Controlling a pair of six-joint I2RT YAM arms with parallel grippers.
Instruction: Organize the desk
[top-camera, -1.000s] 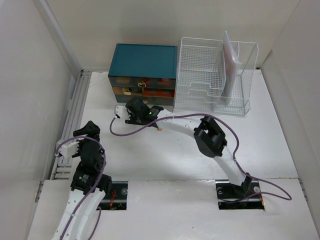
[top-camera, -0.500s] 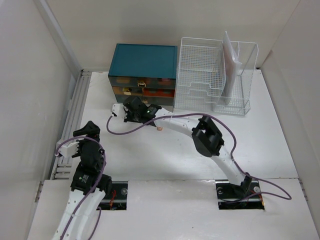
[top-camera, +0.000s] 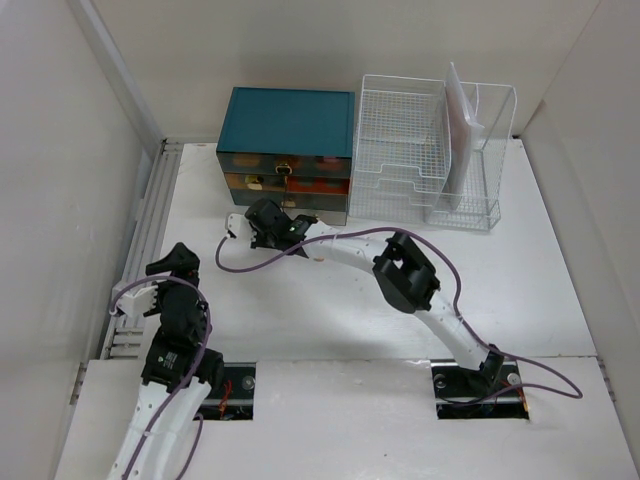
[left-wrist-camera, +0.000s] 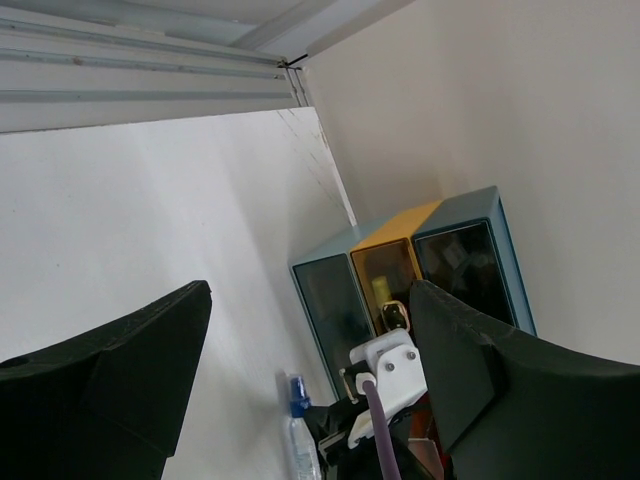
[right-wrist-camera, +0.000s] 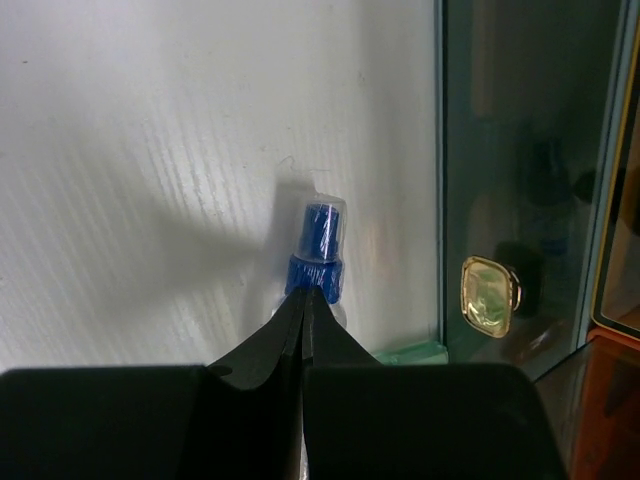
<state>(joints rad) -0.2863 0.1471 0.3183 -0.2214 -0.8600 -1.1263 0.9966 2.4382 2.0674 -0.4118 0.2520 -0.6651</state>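
1. Your right gripper (right-wrist-camera: 305, 300) has its fingers pressed together, with the tips at the neck of a small blue-capped bottle (right-wrist-camera: 322, 240). You cannot tell from here whether the bottle is truly pinched.
2. The bottle rests on the desk (top-camera: 330, 310), the white tabletop under both arms. It sits just beside the teal drawer cabinet (top-camera: 290, 125) at the far edge.
3. Test the hold with a slow, small lift. A slim neck between closed tips may well slip or swing.
4. If the bottle does not rise, reopen and take it by the body, not by the cap.
5. Draw away from the drawer's gold knob (right-wrist-camera: 490, 292) before turning, so nothing knocks the cabinet front.
6. Your left gripper (left-wrist-camera: 310, 310) hangs wide open and empty near the desk's left edge. Leave it parked.
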